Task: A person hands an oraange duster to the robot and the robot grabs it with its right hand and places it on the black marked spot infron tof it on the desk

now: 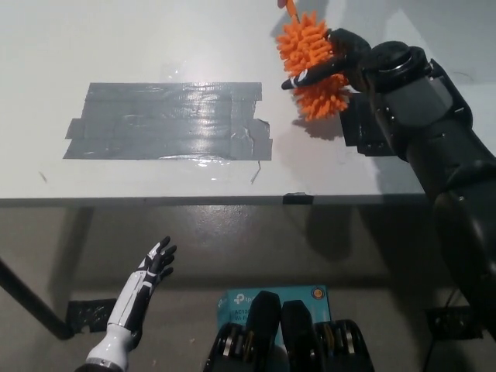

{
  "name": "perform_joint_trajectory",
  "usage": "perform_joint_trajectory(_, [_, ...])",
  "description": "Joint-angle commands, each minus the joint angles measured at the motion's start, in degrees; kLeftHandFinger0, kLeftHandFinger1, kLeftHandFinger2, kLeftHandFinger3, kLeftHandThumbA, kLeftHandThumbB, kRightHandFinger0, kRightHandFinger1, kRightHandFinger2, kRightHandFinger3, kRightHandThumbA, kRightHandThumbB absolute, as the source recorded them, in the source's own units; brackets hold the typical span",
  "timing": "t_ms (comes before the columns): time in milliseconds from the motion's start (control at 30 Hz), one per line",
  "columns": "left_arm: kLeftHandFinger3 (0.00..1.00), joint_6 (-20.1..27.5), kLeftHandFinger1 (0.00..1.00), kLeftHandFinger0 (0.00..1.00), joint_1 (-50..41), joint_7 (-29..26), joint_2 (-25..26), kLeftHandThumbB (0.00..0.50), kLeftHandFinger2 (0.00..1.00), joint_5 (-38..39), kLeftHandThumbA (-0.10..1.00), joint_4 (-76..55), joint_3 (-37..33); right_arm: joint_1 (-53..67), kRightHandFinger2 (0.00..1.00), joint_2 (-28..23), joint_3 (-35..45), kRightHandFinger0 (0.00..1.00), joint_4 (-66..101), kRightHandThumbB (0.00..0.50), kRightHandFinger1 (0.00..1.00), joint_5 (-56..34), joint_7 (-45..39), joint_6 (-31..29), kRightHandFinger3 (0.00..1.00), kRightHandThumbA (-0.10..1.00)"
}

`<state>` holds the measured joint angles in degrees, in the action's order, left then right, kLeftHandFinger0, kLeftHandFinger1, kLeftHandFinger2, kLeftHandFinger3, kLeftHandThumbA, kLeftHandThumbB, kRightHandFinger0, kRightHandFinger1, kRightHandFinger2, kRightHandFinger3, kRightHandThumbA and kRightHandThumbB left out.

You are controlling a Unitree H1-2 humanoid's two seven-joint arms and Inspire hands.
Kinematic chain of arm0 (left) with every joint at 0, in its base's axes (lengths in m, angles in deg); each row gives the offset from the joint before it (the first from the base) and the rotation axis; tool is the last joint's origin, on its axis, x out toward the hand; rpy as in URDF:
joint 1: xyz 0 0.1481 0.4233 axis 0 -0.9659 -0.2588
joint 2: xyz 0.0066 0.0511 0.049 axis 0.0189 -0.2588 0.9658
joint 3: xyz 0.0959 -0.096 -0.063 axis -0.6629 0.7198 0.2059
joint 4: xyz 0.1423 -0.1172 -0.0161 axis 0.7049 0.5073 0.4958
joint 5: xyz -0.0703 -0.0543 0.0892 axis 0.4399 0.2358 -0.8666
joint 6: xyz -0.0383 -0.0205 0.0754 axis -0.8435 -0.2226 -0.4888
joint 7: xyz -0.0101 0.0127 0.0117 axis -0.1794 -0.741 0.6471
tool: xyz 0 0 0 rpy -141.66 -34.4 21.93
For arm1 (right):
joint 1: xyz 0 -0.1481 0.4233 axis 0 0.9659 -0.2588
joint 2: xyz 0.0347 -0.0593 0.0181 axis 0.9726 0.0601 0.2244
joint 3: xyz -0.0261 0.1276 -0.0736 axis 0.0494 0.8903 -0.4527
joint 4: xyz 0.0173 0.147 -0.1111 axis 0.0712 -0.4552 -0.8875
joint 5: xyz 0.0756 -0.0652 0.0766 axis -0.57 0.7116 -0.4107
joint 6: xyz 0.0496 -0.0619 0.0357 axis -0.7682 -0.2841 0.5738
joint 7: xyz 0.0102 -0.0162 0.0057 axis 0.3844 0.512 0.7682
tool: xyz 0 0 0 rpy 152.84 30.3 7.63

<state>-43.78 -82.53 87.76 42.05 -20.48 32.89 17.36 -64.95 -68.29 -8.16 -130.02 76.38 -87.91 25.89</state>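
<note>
a: what's on the pale grey counter (116, 46)?
b: a wide patch of silver-grey tape strips (169, 122), and a black taped square (358, 132) at its right.
a: and the fluffy orange duster (311, 66)?
b: raised over the counter beside that square, the black right robot hand (335, 66) open around it, not yet closed. the white left robot hand (152, 267) hangs below the counter edge, fingers spread, empty.

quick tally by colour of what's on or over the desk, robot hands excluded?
Orange: 1, the duster, with the black right hand open around it
Grey: 1, the tape patch
Black: 1, the marked spot, partly hidden by the right arm
Total: 3
</note>
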Motion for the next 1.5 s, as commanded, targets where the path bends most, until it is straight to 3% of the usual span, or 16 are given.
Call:
perform_joint_trajectory(0, [1.00,0.97,1.00,1.00,0.43,0.88,0.88,0.163,1.00,-0.41,1.00,-2.04,-0.16,-5.22,1.00,0.16,-0.94,1.00,-1.03,0.325,1.00,-1.82,-2.66,-4.09,1.00,1.00])
perform_joint_trajectory(400, [1.00,0.74,1.00,1.00,1.34,1.15,1.01,0.165,1.00,0.05,1.00,-2.87,0.04,-3.38,1.00,-0.86,-5.92,1.00,-4.02,0.224,1.00,-0.28,-0.38,-0.08,1.00,1.00])
perform_joint_trajectory(467, [1.00,1.00,1.00,1.00,1.54,1.35,1.12,0.163,1.00,0.17,1.00,-2.85,0.00,-2.89,1.00,-0.87,-4.83,1.00,-4.23,0.236,1.00,-1.39,2.42,0.86,1.00,0.80])
perform_joint_trajectory(500, [1.00,1.14,1.00,1.00,1.64,1.30,1.17,0.164,1.00,-0.01,1.00,-2.82,-0.05,-2.66,1.00,-0.77,-3.83,1.00,-4.25,0.274,1.00,-2.25,4.57,1.38,1.00,0.53])
perform_joint_trajectory(533, [1.00,1.24,1.00,1.00,1.70,1.25,1.21,0.164,1.00,-0.15,1.00,-2.79,-0.09,-2.51,1.00,-0.70,-3.20,1.00,-4.28,0.274,1.00,-2.81,6.02,1.74,1.00,0.53])
perform_joint_trajectory(567, [1.00,1.31,1.00,1.00,2.05,1.21,1.27,0.165,1.00,-0.34,1.00,-2.64,-0.14,-2.00,0.32,-0.63,-3.78,0.31,-4.25,0.333,0.28,-2.16,7.87,1.70,1.00,-0.03])
perform_joint_trajectory(600, [1.00,1.31,1.00,1.00,2.15,1.21,1.28,0.165,1.00,-0.36,1.00,-2.62,-0.14,-1.88,0.32,-0.60,-4.40,0.31,-4.24,0.333,0.28,-1.55,8.15,1.71,1.00,-0.03])
perform_joint_trajectory(633, [1.00,1.23,1.00,1.00,2.27,1.27,1.22,0.167,1.00,-0.23,1.00,-2.69,-0.17,-1.63,0.25,-0.48,-7.20,0.01,-4.28,0.287,0.01,1.27,9.13,1.76,1.00,-0.10])
perform_joint_trajectory(667, [1.00,1.37,1.00,1.00,2.65,1.22,1.13,0.167,1.00,-0.28,1.00,-2.53,-0.24,-1.47,0.24,-0.43,-8.34,0.00,-4.27,0.272,0.00,2.36,10.59,1.52,1.00,-0.10])
perform_joint_trajectory(733, [1.00,1.39,1.00,1.00,2.85,1.32,1.17,0.166,1.00,-0.28,1.00,-2.49,-0.35,-0.86,0.47,-0.12,-7.89,0.00,-4.11,0.202,0.11,1.25,12.70,0.38,1.00,-0.10])
perform_joint_trajectory(867, [1.00,1.04,1.00,1.00,3.28,1.27,1.34,0.173,1.00,-0.65,1.00,-2.32,-0.37,-0.49,1.00,0.00,-6.66,0.18,-3.92,0.146,0.62,-0.46,15.51,-1.11,1.00,-0.10])
perform_joint_trajectory(967, [1.00,1.01,1.00,1.00,3.46,1.43,1.36,0.168,1.00,-0.64,1.00,-2.24,-0.44,-0.44,1.00,-0.23,-6.11,0.27,-3.81,0.146,0.71,-1.00,16.33,-1.45,0.98,-0.10])
perform_joint_trajectory(1000, [1.00,1.01,1.00,1.00,3.56,1.46,1.35,0.169,1.00,-0.70,1.00,-2.24,-0.51,-0.27,0.97,-0.50,-5.55,0.13,-3.71,0.163,0.58,-1.56,16.65,-2.25,0.93,-0.10])
perform_joint_trajectory(1167, [1.00,1.06,1.00,1.00,3.72,1.67,1.35,0.157,1.00,-0.53,1.00,-2.06,-0.50,0.46,0.85,-1.25,-4.33,0.02,-3.36,0.159,0.46,-2.77,16.08,-4.60,0.46,-0.10])
perform_joint_trajectory(1367, [1.00,0.39,1.00,1.00,3.55,1.87,1.27,0.151,1.00,-0.48,1.00,-2.20,-0.41,1.80,0.89,-3.00,-2.87,0.09,-2.79,0.178,0.53,-4.12,13.82,-7.53,0.44,-0.10])
perform_joint_trajectory(1467, [1.00,0.70,1.00,1.00,3.79,2.14,1.39,0.146,1.00,-0.60,1.00,-2.10,-0.44,2.03,1.00,-4.74,-3.03,0.22,-2.08,0.182,0.67,-3.92,12.56,-9.29,0.57,-0.10])
